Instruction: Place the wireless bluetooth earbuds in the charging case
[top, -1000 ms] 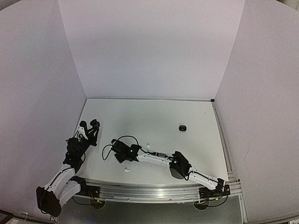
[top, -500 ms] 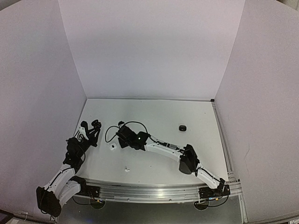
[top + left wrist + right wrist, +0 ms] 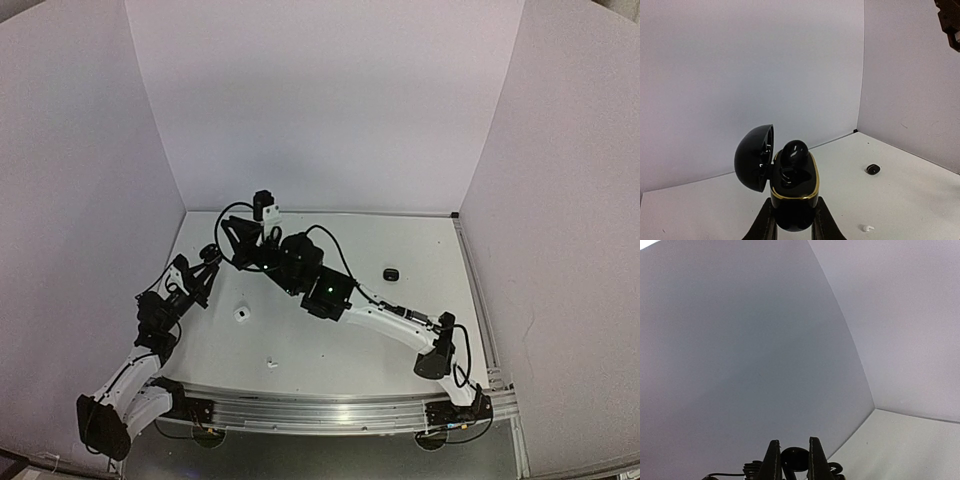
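Left gripper [image 3: 792, 202]: was clamped on the open charging case [image 3: 790, 214].
Seated earbud [image 3: 793, 152]: one black bud was lodged in the case.
Loose earbud [image 3: 269, 363]: white, was left on the table [image 3: 300, 345] near the arm bases.
Right gripper [image 3: 791, 450]: was closed narrow; contents could not be told.
Handling: buds were judged light, rigid, glossy and slip-prone; the bulb was to be pinched.

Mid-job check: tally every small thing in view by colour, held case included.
Black: 3 (case, seated bud, table item)
White: 3 (round item, loose bud, small loose piece)
Total: 6
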You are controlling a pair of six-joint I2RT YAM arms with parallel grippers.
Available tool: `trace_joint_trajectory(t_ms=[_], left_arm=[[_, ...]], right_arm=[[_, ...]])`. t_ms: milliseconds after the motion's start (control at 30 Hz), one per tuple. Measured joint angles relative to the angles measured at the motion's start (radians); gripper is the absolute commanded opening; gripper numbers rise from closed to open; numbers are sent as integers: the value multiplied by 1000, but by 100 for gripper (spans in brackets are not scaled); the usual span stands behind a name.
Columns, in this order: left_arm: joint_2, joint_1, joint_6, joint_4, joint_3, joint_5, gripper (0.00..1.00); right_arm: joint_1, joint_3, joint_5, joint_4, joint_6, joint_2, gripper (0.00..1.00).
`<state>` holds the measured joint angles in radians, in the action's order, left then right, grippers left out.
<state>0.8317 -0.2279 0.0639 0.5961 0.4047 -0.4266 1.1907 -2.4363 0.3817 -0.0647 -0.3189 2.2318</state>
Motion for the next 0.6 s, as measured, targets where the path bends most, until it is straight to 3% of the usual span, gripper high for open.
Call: trace_joint_trajectory(t_ms=[267,600], left_arm=[[78,-5,-5,90,92,-45,0],[91,-57,-32,85,140,-51,0]], right_arm=[[10,-22,-113,-186,90,105,0],[22,-33,-157,-307,293,174,0]])
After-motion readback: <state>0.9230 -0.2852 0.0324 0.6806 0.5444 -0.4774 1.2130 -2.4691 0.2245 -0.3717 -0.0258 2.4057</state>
